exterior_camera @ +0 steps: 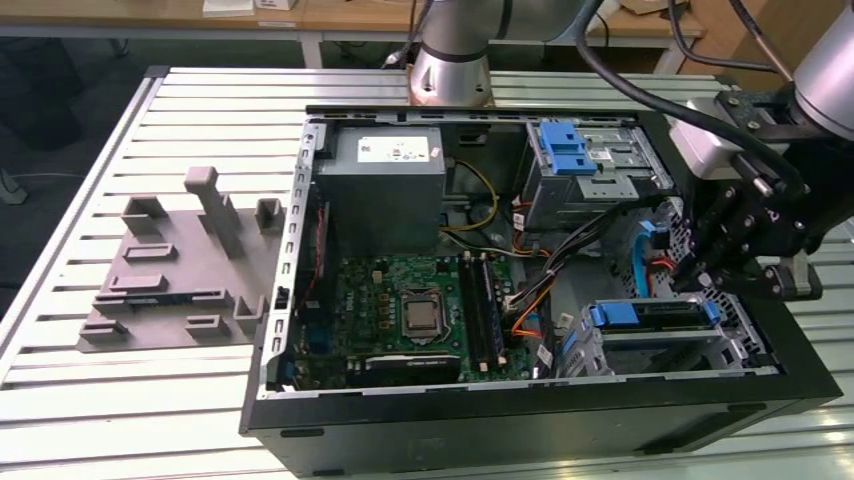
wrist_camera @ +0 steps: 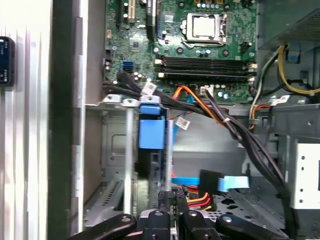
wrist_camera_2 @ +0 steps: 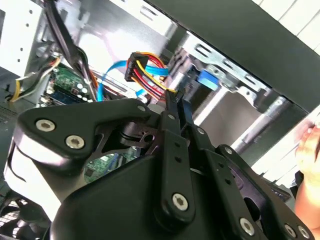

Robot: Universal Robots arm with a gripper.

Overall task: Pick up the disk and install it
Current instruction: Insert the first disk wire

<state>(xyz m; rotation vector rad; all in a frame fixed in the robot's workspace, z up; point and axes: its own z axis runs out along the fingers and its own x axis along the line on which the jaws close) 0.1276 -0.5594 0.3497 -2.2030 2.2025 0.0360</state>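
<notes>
Hand: black linked fingers drawn together, with nothing visible between them. In the exterior view it hangs just above the lower drive cage.
Disk: appears already seated in the lower drive cage, at the exterior view's right end of the computer case. Its top edge faces up and it is not in the hand.
Step in hand (judged): seating the disk. Press squarely along the carrier's top edge, in line with the cage rails, so that the frame does not skew or bind.
Hazard (judged): the red, yellow and orange cable bundle and the flat blue ribbon cable lie close beside the fingertips, so both need to stay clear of the slot.
Disk materials: dull silver metal body edged by a smooth blue plastic carrier frame, thin and rectangular.
Cage: bare folded sheet steel, perforated, with sharp straight edges.
Cables: flexible, sheathed and loosely looped.
Motherboard: green, flat and densely studded.
Power-supply box: grey painted metal.
Tabletop: pale ribbed aluminium slats carrying the case.
</notes>
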